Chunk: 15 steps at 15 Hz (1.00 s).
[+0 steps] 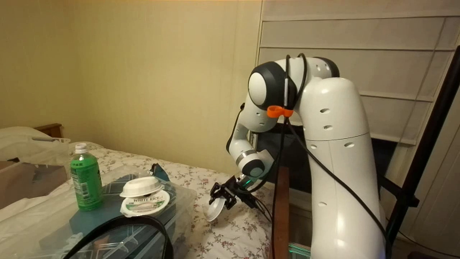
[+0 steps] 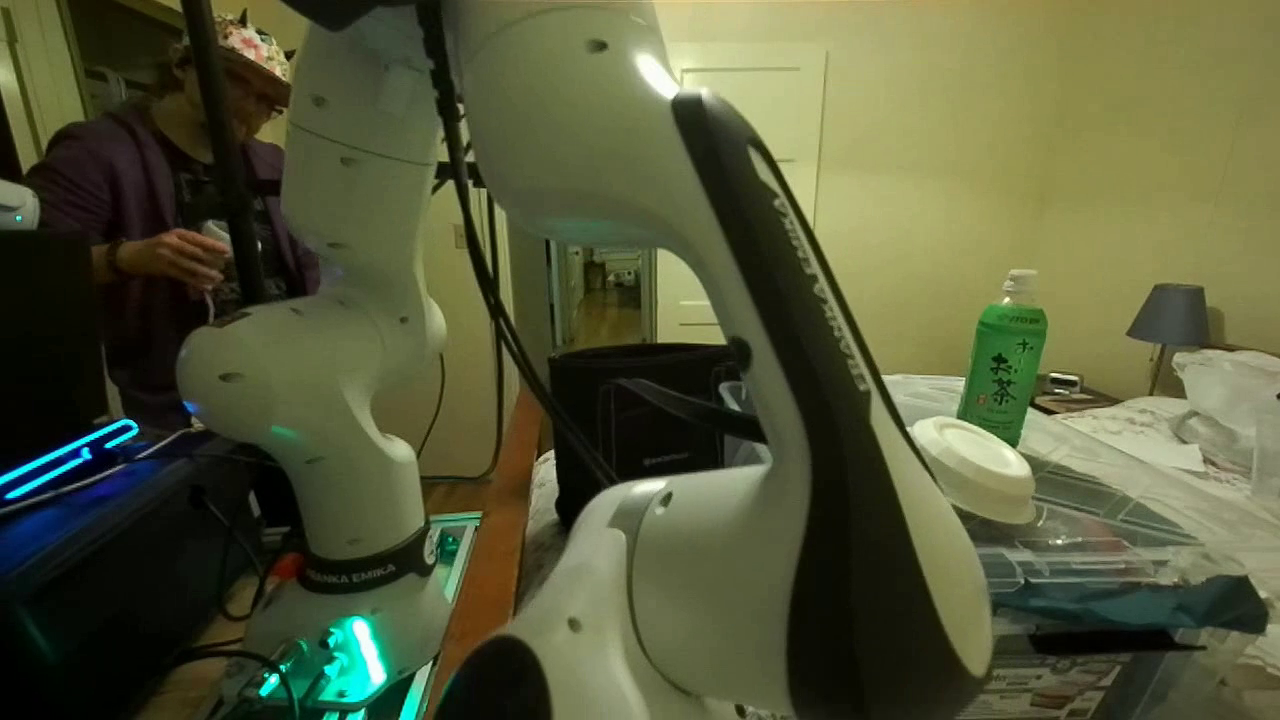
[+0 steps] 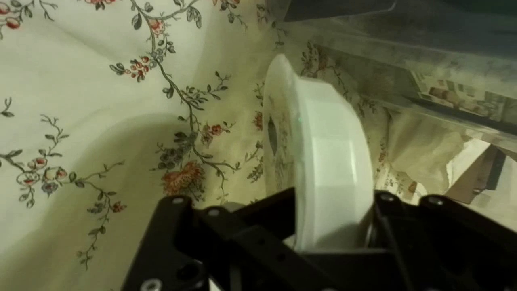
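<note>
In the wrist view a white plastic bowl [image 3: 339, 145] stands on edge between the black fingers of my gripper [image 3: 334, 210], which press against it from both sides. An exterior view shows the same bowl [image 1: 216, 209] tilted at the end of the gripper [image 1: 222, 199], low over the floral bedspread [image 1: 244, 230]; whether it touches the cloth I cannot tell. An upturned white bowl [image 1: 142, 186] leans on a container labelled WHITE RICE [image 1: 147, 204], both on a clear plastic bin. The gripper is out of frame in an exterior view.
A green tea bottle [image 1: 86, 180] stands on the bin's lid [image 1: 82, 225], beside the bowls. A black strap [image 1: 122, 220] arches in front of it. A black bag [image 2: 640, 430] sits on the bed. A wooden bed rail [image 1: 283, 216] runs beside the arm. A person [image 2: 150, 230] stands behind the robot.
</note>
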Each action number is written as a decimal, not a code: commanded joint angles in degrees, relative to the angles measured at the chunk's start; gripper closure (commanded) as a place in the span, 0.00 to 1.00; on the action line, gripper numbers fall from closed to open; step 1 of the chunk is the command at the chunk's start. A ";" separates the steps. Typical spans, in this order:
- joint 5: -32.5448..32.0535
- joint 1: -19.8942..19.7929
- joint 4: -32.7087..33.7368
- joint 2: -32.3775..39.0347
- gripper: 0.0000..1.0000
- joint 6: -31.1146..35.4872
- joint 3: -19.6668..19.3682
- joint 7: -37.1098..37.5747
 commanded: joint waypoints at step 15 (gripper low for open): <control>2.42 0.00 -22.03 -53.48 0.93 2.46 10.32 -19.46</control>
